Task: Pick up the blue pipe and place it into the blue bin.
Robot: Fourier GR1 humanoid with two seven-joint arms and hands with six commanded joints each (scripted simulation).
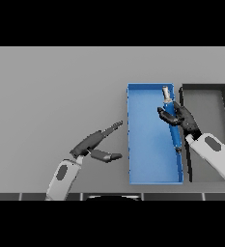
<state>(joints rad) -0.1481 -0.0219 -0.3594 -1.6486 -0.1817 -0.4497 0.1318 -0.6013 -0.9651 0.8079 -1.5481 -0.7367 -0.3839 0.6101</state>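
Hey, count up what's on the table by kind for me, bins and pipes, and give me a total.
Bins: 2, the blue bin and the black bin.
Pipes: 1, the blue pipe, held by the right hand over the blue bin.
Total: 3.

No readable text, label, brand, number or sign on anything in view.

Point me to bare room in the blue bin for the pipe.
The blue bin floor is bare across its left and near parts, between the left wall and near wall. The crowded part is the right wall, where the right hand grips the blue pipe. The left hand is outside, on the table.
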